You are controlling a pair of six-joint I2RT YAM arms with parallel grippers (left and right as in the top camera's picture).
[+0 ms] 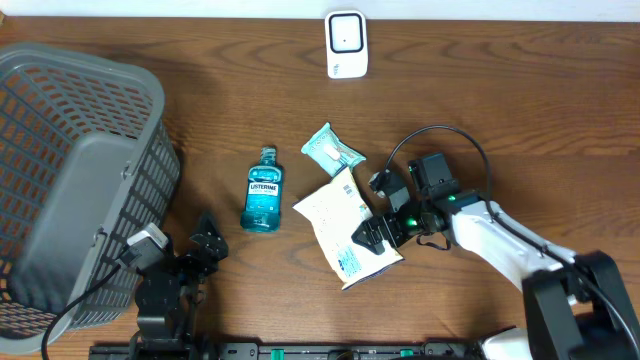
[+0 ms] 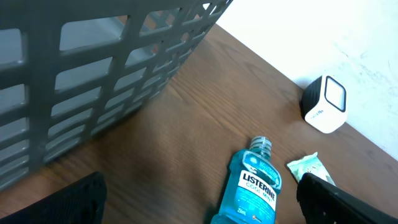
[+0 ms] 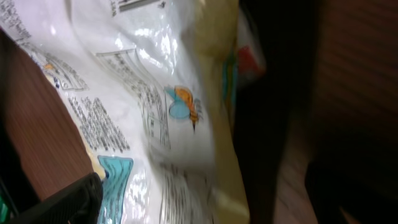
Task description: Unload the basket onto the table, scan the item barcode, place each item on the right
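A white snack bag (image 1: 340, 222) with teal print lies flat at the table's centre. My right gripper (image 1: 378, 233) stands open at its right edge; in the right wrist view the bag (image 3: 155, 112) fills the space between the spread fingers of the gripper (image 3: 202, 205), and neither finger visibly presses it. A white barcode scanner (image 1: 346, 45) stands at the far edge, also seen as the scanner (image 2: 324, 104) from the left wrist. My left gripper (image 1: 207, 246) rests open near the front left with nothing in it, and the same gripper (image 2: 205, 208) looks toward a blue Listerine bottle (image 2: 250, 190).
A large grey basket (image 1: 70, 180) takes up the left side. The Listerine bottle (image 1: 263, 190) lies left of the bag. A small teal-and-white wipes pack (image 1: 332, 148) lies just behind the bag. A black cable (image 1: 440, 135) loops over the right arm.
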